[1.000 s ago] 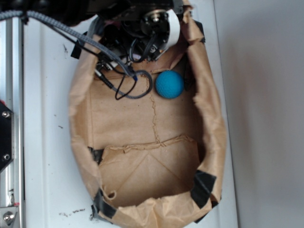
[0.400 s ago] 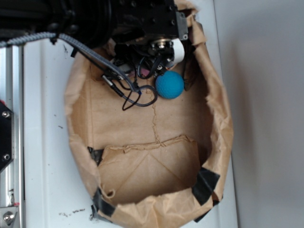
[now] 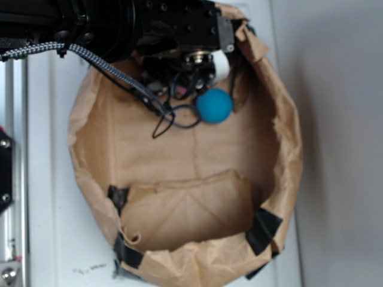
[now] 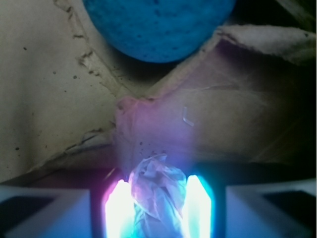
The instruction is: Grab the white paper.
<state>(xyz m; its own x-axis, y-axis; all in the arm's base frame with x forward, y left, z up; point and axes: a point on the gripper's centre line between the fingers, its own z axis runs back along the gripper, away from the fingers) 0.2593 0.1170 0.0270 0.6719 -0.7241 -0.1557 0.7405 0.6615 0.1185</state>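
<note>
Down inside the brown paper bag (image 3: 179, 155), the gripper (image 4: 158, 208) is nearly closed, its fingers (image 4: 119, 208) pinching the white paper (image 4: 157, 191), with the blue ball (image 4: 158, 25) just to the side

One ball (image 3: 213, 106), one bag (image 3: 179, 179), one paper wad (image 4: 158, 193)

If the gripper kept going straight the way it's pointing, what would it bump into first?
The gripper already has the crumpled white paper between its fingers. Straight ahead it would probably meet the creased brown paper bag bottom first, with the round blue ball off to the side, though depth is hard to judge.
</note>
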